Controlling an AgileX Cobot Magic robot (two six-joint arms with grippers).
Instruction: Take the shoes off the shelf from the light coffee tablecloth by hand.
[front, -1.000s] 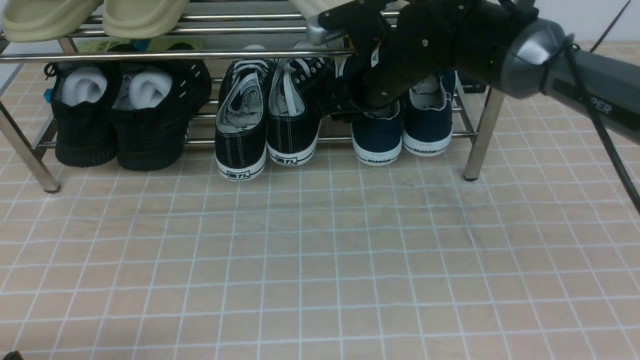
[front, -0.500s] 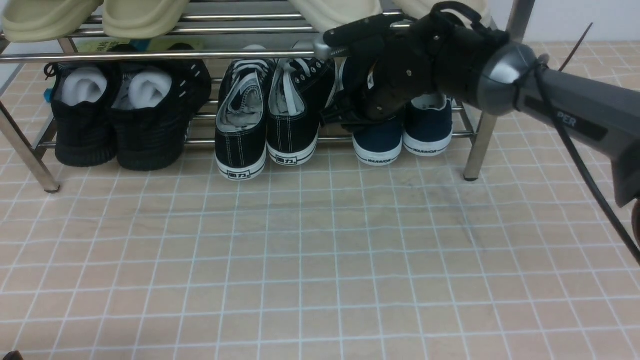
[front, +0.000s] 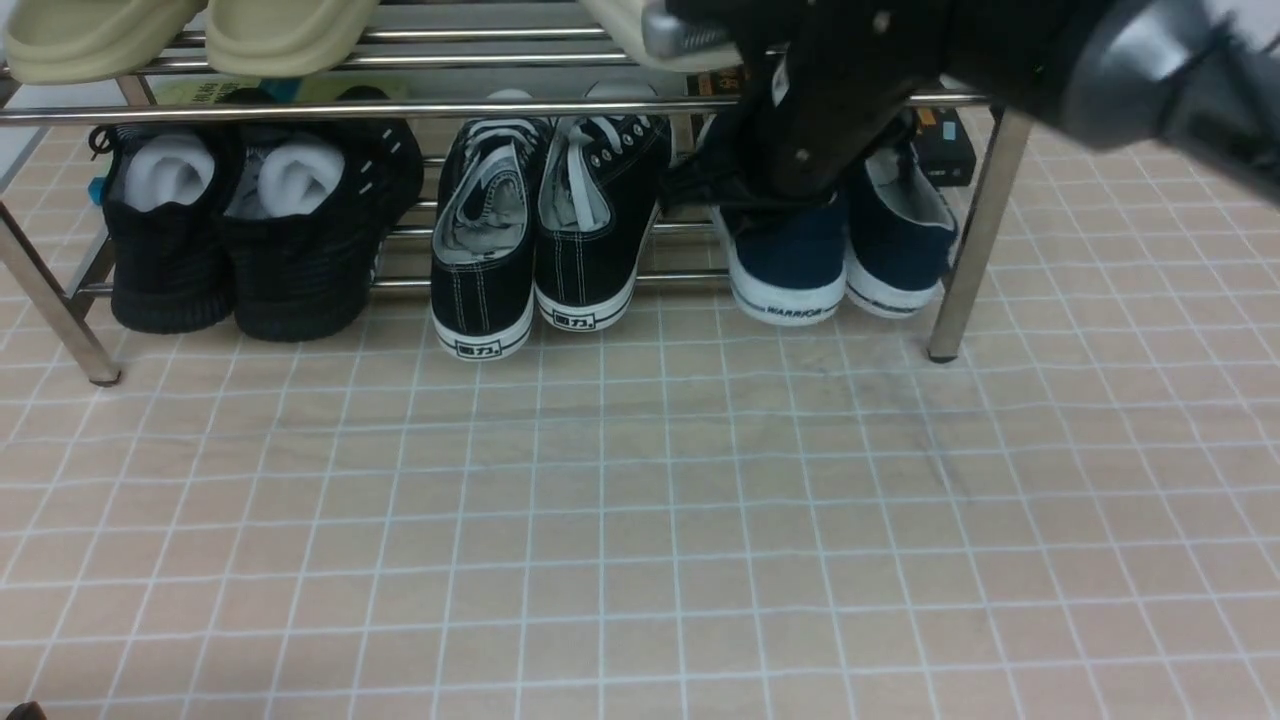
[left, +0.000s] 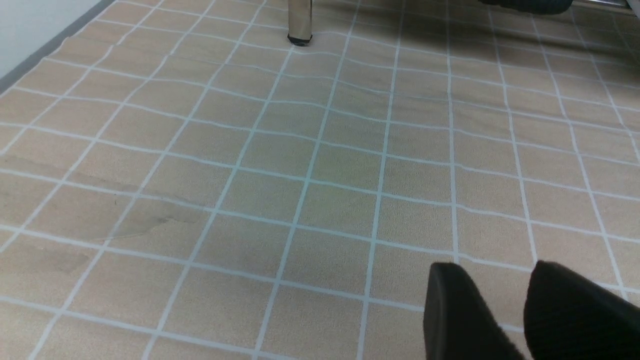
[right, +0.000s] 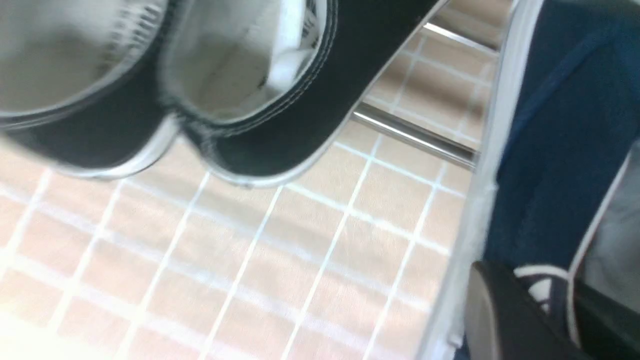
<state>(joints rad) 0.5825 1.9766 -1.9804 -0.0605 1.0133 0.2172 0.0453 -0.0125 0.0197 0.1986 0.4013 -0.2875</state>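
Note:
The navy-blue shoes (front: 790, 265) with white soles sit at the right end of the chrome shelf's (front: 350, 108) lower tier, heels toward me and tilted. My right gripper (front: 765, 190) reaches under the top bar and is shut on their collar. In the right wrist view one black finger (right: 500, 310) lies against the outside of the navy canvas (right: 545, 150) and the other is inside the opening. My left gripper (left: 500, 280) is open and empty, low over the light coffee tablecloth (left: 300, 150).
Black lace-up sneakers (front: 545, 220) stand left of the navy pair and also show in the right wrist view (right: 280, 125). All-black knit sneakers (front: 250, 220) stand at the left end. Beige slippers (front: 190, 35) lie on the top tier. A chrome leg (front: 965, 260) stands just right of the navy shoes.
My right gripper has risen and shifted right. The navy shoes have moved right with it, toward the chrome leg, and now sit tilted.

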